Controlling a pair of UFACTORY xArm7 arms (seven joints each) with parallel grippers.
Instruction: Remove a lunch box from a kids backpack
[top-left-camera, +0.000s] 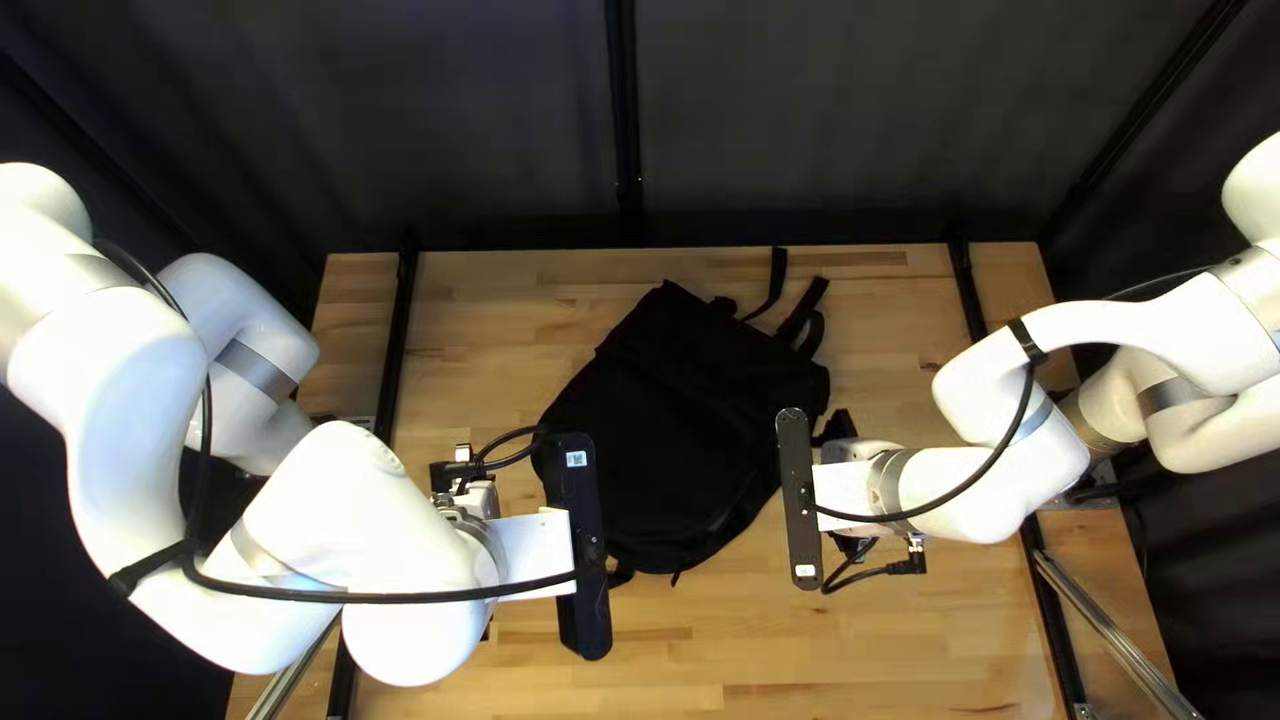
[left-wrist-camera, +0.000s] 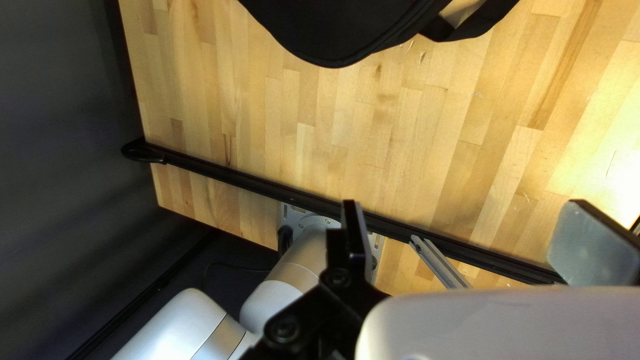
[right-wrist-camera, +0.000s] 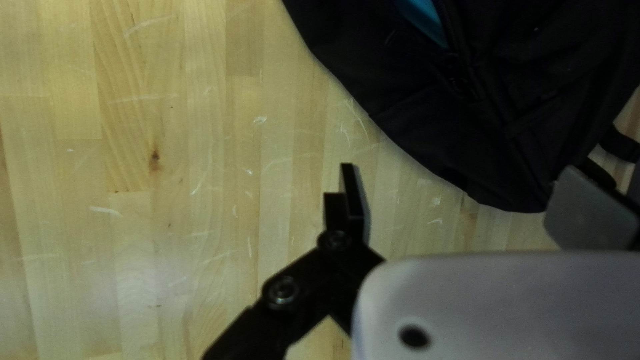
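Note:
The black backpack (top-left-camera: pixel 680 420) lies on the table between the arms, straps toward the far side. My left gripper (top-left-camera: pixel 584 540) is over its left edge and my right gripper (top-left-camera: pixel 800 500) by its right edge; fingertips are hidden there. In the left wrist view, my left gripper (left-wrist-camera: pixel 465 205) stands open and empty, with the backpack (left-wrist-camera: pixel 340 30) ahead of it. In the right wrist view, my right gripper (right-wrist-camera: pixel 457 171) is also open, near the backpack's (right-wrist-camera: pixel 460 127) edge. A teal patch (right-wrist-camera: pixel 424 19) shows in the black fabric; no lunch box can be made out.
The wooden table (top-left-camera: pixel 854 654) has black rails (top-left-camera: pixel 391 347) along its sides. A metal bar (top-left-camera: pixel 1118 634) runs off its near right part. In the left wrist view, a white arm base (left-wrist-camera: pixel 293 273) stands beyond the black rail (left-wrist-camera: pixel 253 183). A dark curtain (top-left-camera: pixel 800 120) hangs behind.

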